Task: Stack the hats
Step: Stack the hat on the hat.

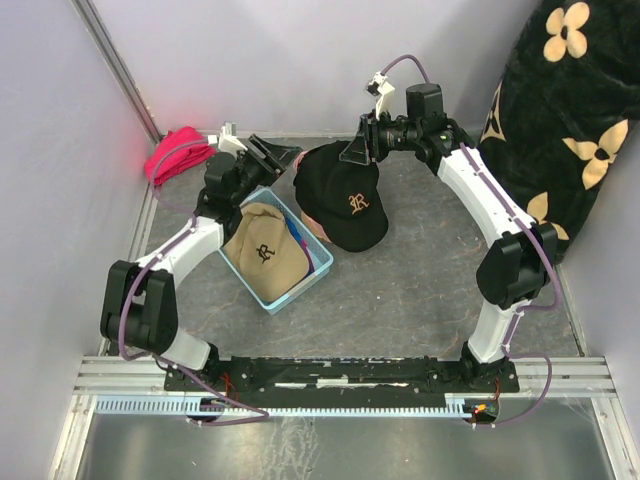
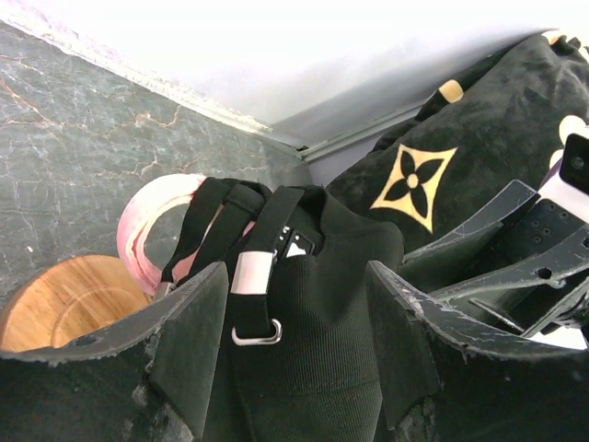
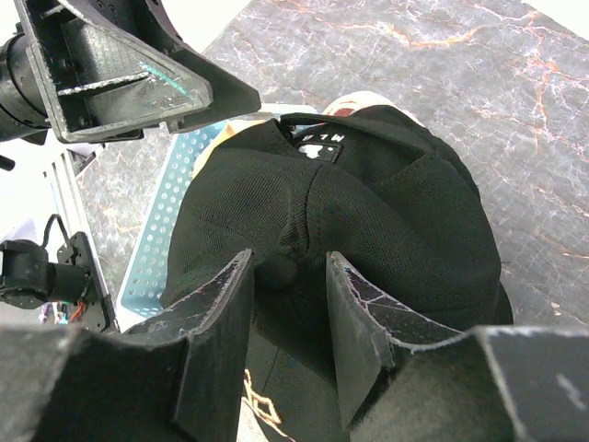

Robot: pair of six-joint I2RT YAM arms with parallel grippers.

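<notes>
One gray marbled table [image 1: 430, 280] is filling most of the top view. A black plush fabric [image 1: 570, 120] with tan flower shapes is standing along its upper right edge. Left of centre, a light-blue perforated basket [image 1: 290, 298] is sitting at an angle. A tan cap [image 1: 265, 255] with a dark embroidered letter is lying in it, crown up.

Just right of the basket, at upper centre, a black cap [image 1: 350, 205] with a gold embroidered logo is sitting crown up, its brim pointing toward the bottom of the frame. It is resting over a pink cap [image 2: 147, 221], whose edge is peeking out at the rear. A round-topped wooden stand [image 2: 55, 299] is showing at the lower left of the left wrist view, just beside the pink cap.

A red-pink cloth bundle [image 1: 178, 155] is lying in the upper left corner.

The left gripper [image 1: 268, 155] is hovering just behind the black cap with its fingers spread wide, and the cap's rear strap [image 2: 253, 276] and metal buckle are showing between them. The right gripper [image 3: 289, 258] is hanging over the crown with its fingers parted, straddling the top button [image 3: 276, 273]. Whether they are touching the fabric cannot be told.
</notes>
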